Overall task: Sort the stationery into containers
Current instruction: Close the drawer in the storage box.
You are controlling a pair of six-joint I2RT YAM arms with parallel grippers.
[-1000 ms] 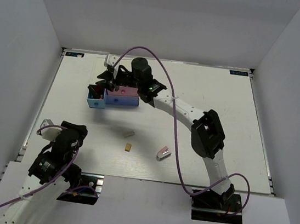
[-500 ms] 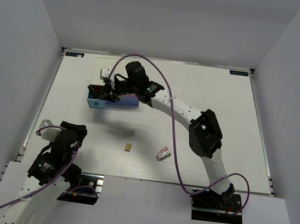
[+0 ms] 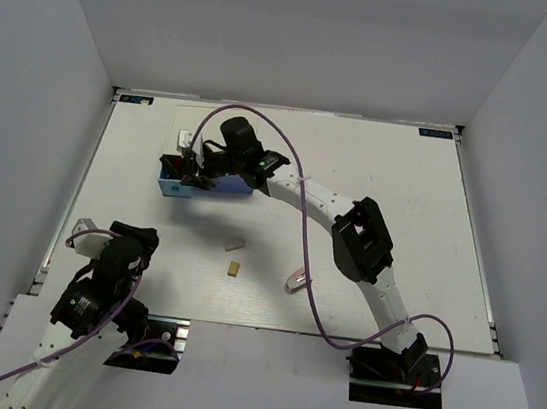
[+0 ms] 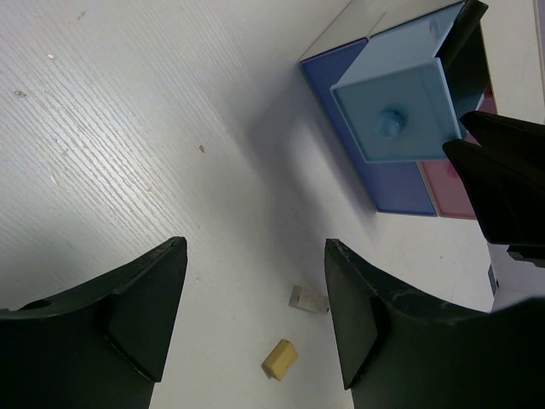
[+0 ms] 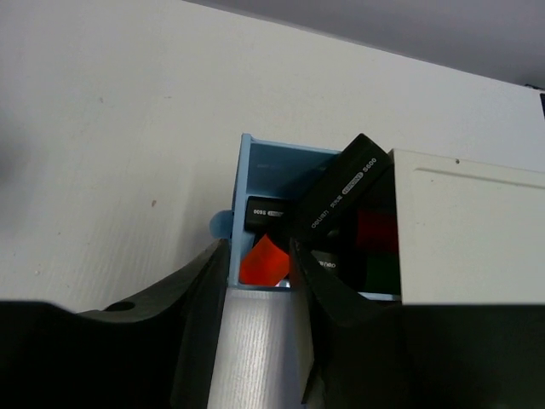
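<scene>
White links [image 3: 322, 203]; black joints [image 3: 361, 241]; purple cables [image 3: 246, 109]

The black markers [image 5: 341, 192] read "S500" (smaller print illegible).

markers [image 5: 339, 194] partly under box top [image 5: 468, 226]

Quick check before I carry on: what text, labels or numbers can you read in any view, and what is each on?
"S500": white print on the tilted short black marker in the open light blue drawer.
Other print on that marker and on the flat black marker beside it: too small to read.
Far left sticker and far right sticker on the white table: too small to read.
</scene>
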